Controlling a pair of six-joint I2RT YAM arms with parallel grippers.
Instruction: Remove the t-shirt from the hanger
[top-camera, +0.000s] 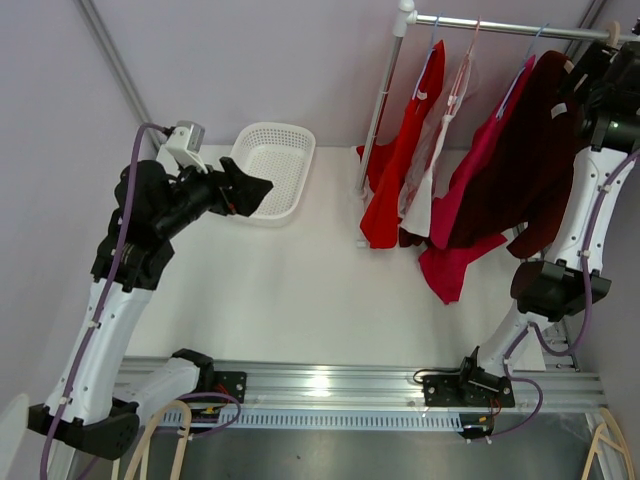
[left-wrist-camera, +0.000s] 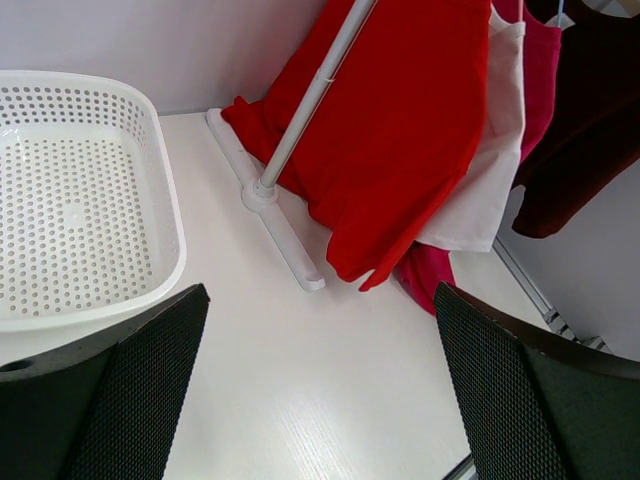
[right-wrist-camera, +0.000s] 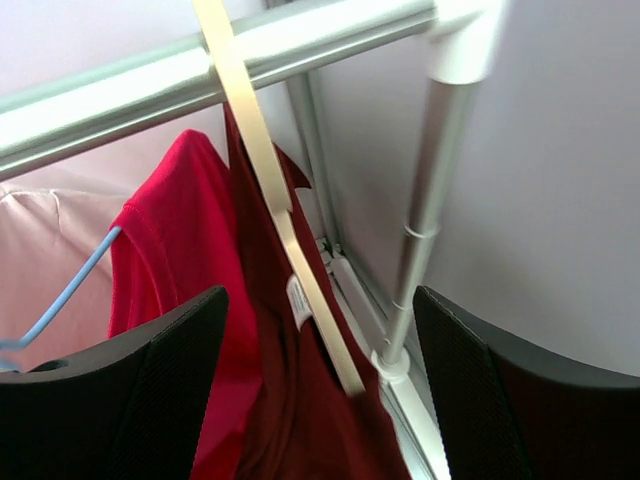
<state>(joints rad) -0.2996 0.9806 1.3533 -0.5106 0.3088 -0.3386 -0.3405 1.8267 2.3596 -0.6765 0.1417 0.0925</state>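
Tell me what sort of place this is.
Probably a robotics test bench staged as a laundry corner: a clothes rack hung with shirts, a white perforated basket, and an aluminium mounting rail.

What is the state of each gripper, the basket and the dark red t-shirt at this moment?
left gripper: open, holding nothing.
right gripper: open, up near the rail.
basket: empty.
dark red t-shirt: on its hanger.
hanger: hooked over the rail.

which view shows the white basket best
Top external: most of the white basket shows, standing at the far left of the table. Left wrist shows it closer, holes clear, but cut off at the left edge. Right wrist does not show it.
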